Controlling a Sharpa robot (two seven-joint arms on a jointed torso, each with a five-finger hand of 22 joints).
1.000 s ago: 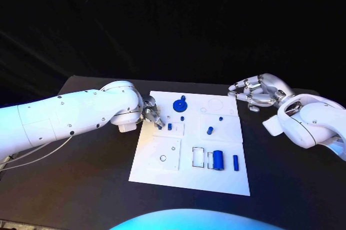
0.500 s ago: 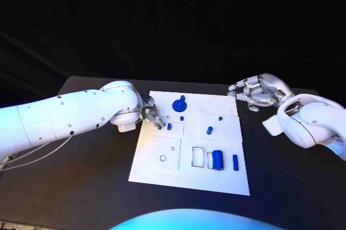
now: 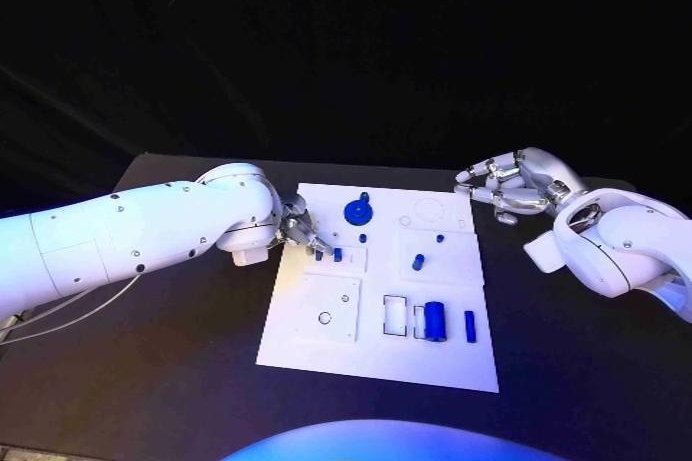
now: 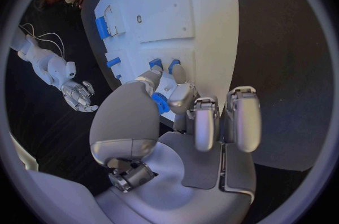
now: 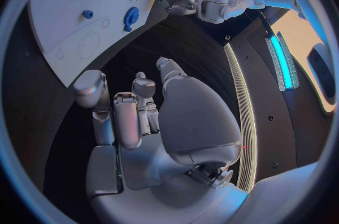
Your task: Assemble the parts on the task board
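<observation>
Comparing with the views a second before, little had changed: the left hand (image 3: 303, 233) remained at the task board's (image 3: 325, 356) left edge, its fingers (image 4: 174, 73) pinching a small blue part (image 4: 160, 102) beside another blue peg (image 3: 338, 252) on the board. Seating appeared pending, judged unfinished. The right hand (image 3: 512, 184) hovered off the board's far right corner, fingers curled on nothing. A blue gear (image 3: 356, 213), a cylinder (image 3: 436, 319) and a bar (image 3: 469, 324) lay on the board, none obstructing the worktop (image 3: 173, 371) approach.
</observation>
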